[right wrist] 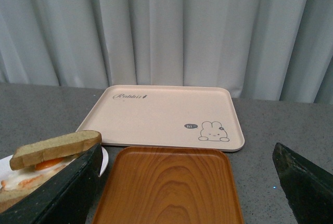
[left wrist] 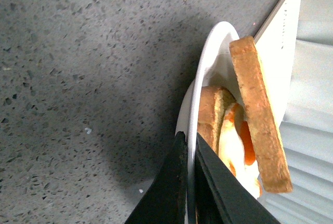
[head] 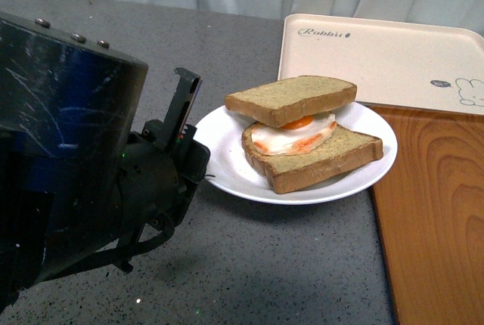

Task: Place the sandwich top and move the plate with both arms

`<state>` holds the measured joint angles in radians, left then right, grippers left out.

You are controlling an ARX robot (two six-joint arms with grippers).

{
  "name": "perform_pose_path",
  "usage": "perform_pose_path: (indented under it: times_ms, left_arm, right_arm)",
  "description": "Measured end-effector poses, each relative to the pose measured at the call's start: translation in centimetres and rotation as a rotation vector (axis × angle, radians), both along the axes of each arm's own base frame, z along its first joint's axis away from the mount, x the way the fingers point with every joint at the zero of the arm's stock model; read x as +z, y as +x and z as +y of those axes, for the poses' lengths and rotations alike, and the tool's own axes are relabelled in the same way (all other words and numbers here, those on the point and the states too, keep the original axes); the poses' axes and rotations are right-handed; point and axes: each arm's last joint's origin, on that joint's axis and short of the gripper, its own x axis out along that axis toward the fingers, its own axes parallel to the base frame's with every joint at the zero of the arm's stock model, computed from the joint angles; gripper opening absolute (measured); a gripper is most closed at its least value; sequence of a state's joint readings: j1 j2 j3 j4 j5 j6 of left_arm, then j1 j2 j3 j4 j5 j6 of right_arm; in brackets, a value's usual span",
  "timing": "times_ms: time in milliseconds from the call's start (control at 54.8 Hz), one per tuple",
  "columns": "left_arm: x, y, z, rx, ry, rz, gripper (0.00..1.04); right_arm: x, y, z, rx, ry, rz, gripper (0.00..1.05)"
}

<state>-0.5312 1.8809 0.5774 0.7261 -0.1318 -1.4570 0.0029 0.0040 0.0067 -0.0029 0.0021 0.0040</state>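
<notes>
Tool [right wrist: 187,151] spread wide. Wooden tray [right wrist: 169,187] near, rabbit tray [right wrist: 161,117] just beyond, on grey surface [right wrist: 281,125]. Left: bread slice [right wrist: 56,148] atop egg [right wrist: 47,164], on plate [right wrist: 5,165]. Curtain [right wrist: 156,26] far.

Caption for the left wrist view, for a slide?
The left gripper pinches the plate rim, sandwich top resting on the egg-topped slice.

1. Beige tray [right wrist: 161,114]: the word "Rabbit" [right wrist: 130,96] in dark script near one far corner, w/ a small dark mark right after it.
2. Same tray, nearer corner on the opp. side: small dark speech bubble [right wrist: 190,126] reading "hi", just beside a line-drawn rabbit [right wrist: 212,131].
3. Front view shows both prints again. The script word is legible there, but the bubble txt is too small to read for sure.
</notes>
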Motion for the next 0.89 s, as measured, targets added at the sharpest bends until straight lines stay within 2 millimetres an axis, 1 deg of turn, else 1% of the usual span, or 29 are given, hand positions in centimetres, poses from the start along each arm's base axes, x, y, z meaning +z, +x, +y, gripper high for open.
perform_pose_path:
  times_ms: [201,292,492,583,729,893]
  left_arm:
    - [2.0,0.7,1.0,0.036,0.001,-0.039,0.04]
    - [3.6,1.7,1.2,0.054,-0.011,-0.074,0.04]
    - [6.3,3.9,0.4,0.058,0.001,-0.127,0.04]
    - [7.0,5.0,-0.1,0.049,0.019,-0.137,0.04]
    - [7.6,6.9,-1.1,0.043,0.052,-0.148,0.04]
    - [6.9,9.5,-2.6,0.058,0.137,-0.122,0.04]
  right_arm:
    - [0.0,0.0,0.0,0.0,0.0,0.0,0.96]
    - [0.0,0.0,0.0,0.0,0.0,0.0,0.96]
    - [0.0,0.0,0.0,0.0,0.0,0.0,0.96]
    - [0.0,0.0,0.0,0.0,0.0,0.0,0.96]
    - [0.0,0.0,0.0,0.0,0.0,0.0,0.96]
    - [0.0,0.0,0.0,0.0,0.0,0.0,0.96]
